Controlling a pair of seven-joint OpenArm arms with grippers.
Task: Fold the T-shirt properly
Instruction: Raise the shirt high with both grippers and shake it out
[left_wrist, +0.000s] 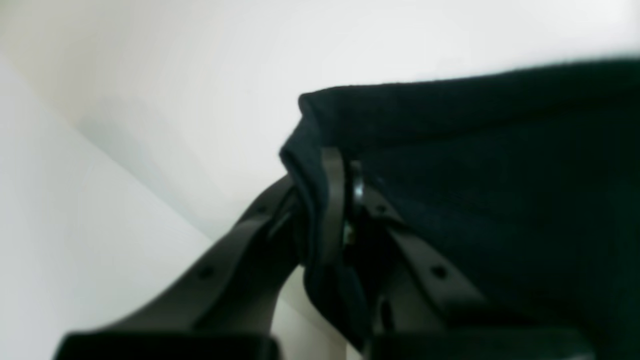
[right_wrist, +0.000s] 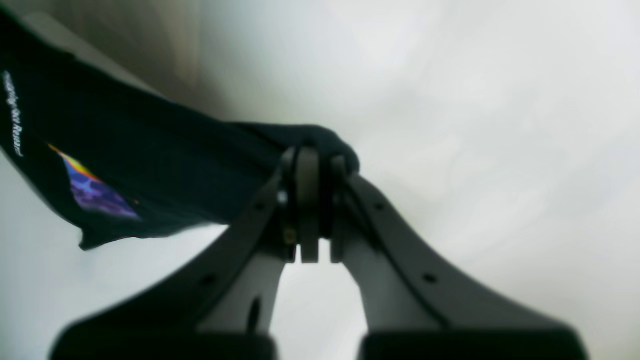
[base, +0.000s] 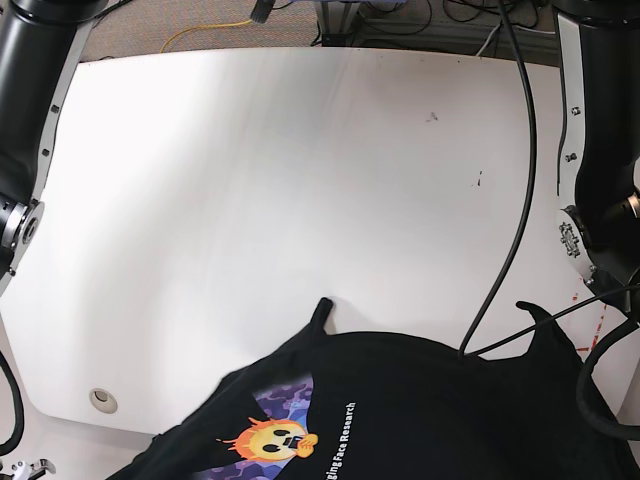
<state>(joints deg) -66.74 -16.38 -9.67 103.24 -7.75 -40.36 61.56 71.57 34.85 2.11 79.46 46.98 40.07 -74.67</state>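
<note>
The black T-shirt (base: 420, 400) hangs lifted above the white table (base: 300, 180) at the near edge of the base view, pulled up into two peaks. A flame-face print (base: 270, 435) and white lettering face up. In the left wrist view my left gripper (left_wrist: 340, 190) is shut on a bunched edge of the T-shirt (left_wrist: 500, 175). In the right wrist view my right gripper (right_wrist: 312, 200) is shut on another bunched corner of the T-shirt (right_wrist: 150, 160), whose coloured print (right_wrist: 95, 190) shows at the left. Both grippers are out of frame in the base view.
The right arm's column (base: 30, 100) stands at the table's left edge and the left arm's column (base: 600, 150) at its right edge. A black cable (base: 510, 200) hangs over the right side. A small round grommet (base: 100, 399) sits near the front left corner.
</note>
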